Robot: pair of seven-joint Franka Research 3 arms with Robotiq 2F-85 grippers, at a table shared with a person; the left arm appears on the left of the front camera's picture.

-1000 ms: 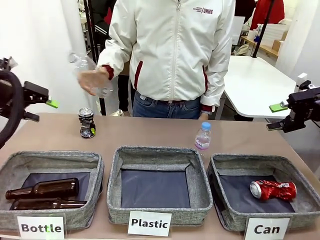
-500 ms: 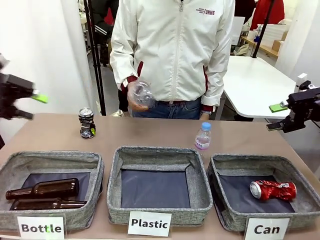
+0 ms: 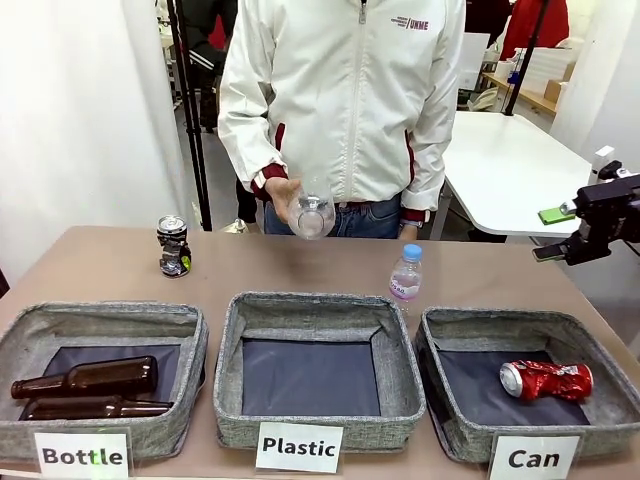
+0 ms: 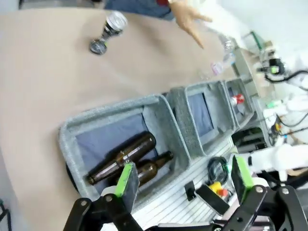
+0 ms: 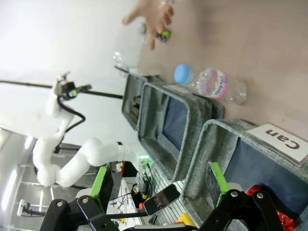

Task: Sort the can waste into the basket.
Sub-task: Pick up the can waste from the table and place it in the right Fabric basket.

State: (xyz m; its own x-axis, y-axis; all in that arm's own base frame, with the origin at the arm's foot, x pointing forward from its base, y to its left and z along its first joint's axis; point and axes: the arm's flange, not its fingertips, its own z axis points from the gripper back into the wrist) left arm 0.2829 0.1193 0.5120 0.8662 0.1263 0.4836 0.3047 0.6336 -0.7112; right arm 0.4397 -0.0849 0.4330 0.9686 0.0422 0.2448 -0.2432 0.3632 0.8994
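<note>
Left gripper (image 4: 184, 175): black fingers, green pads, spread wide, empty. At 8 o'clock on the tan table (image 3: 100, 270), grey woven-fabric Bottle basket (image 3: 100, 315), white label "Bottle", with two brown glass bottles (image 3: 90, 378) lying 9-to-3. At 10, crushed black can (image 3: 173, 246), silver and green marks, standing upright. At 6, Plastic basket (image 3: 310, 300), label "Plastic". At 12, hand (image 3: 283, 198) around a clear crumpled bottle (image 3: 313, 215). Near 1, upright capped bottle (image 3: 405, 275), blue cap, pink label. At 4, Can basket (image 3: 500, 318), label "Can"; inside on the dark floor, shiny crushed red can (image 3: 546, 380), long axis 9-to-3, silver end toward 9. Right gripper (image 3: 550, 233) at 2, fingers apart, empty.
</note>
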